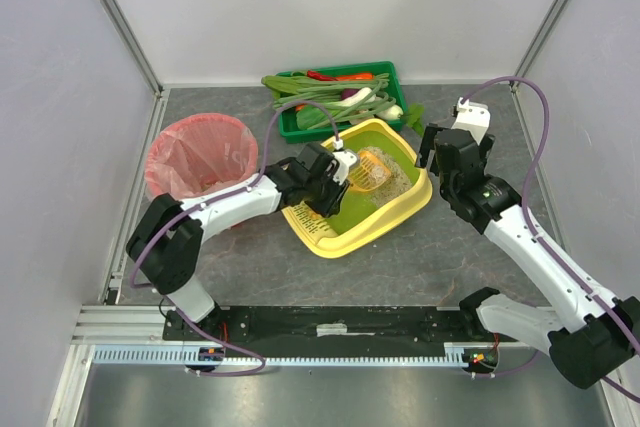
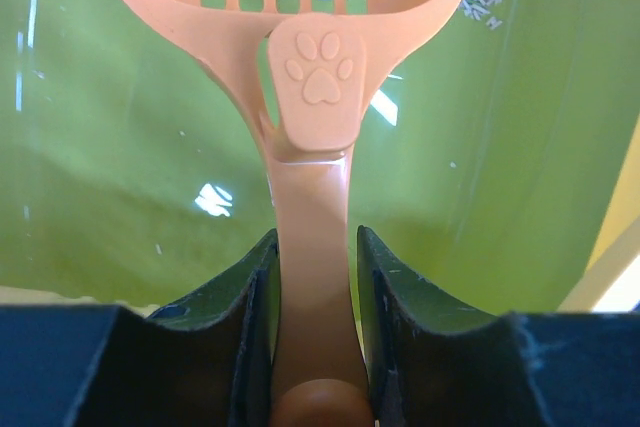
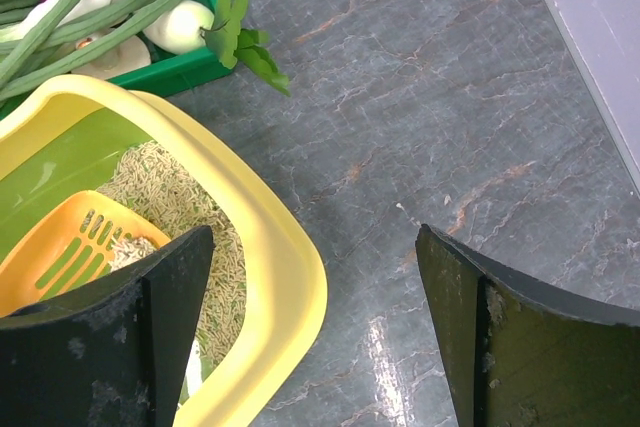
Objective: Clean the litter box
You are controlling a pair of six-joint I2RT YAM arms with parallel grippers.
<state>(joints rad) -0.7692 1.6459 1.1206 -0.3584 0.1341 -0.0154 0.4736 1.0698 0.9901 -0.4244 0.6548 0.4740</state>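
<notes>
– Claw check, left claw (image 2: pixel 315 237) first: how does it stand?

– Clamped on the handle of the orange scoop (image 2: pixel 315 77), one dark finger (image 2: pixel 250 297) on each side, pressed flat against it. The scoop's slotted bowl reaches out over the lime-green floor of the litter box (image 2: pixel 120 147); its far end is cut off at the top of the left wrist view.

– And the right claw (image 3: pixel 312 237)?

– Spread wide, holding nothing. It hangs over the yellow rim at the box's right end and the grey counter (image 3: pixel 450 97) beside it.

– Where does the box sit?

– Mid-counter, just in front of the green crate (image 1: pixel 385 72) of vegetables, with the red bin (image 1: pixel 200 157) well off to its left. Pale litter (image 3: pixel 170 187) is heaped at the right end, and some lies in the scoop.

– Anything hard to make out?

– From above, the left arm's wrist covers its fingers. In the right wrist view, the near finger hides part of the scoop.
</notes>
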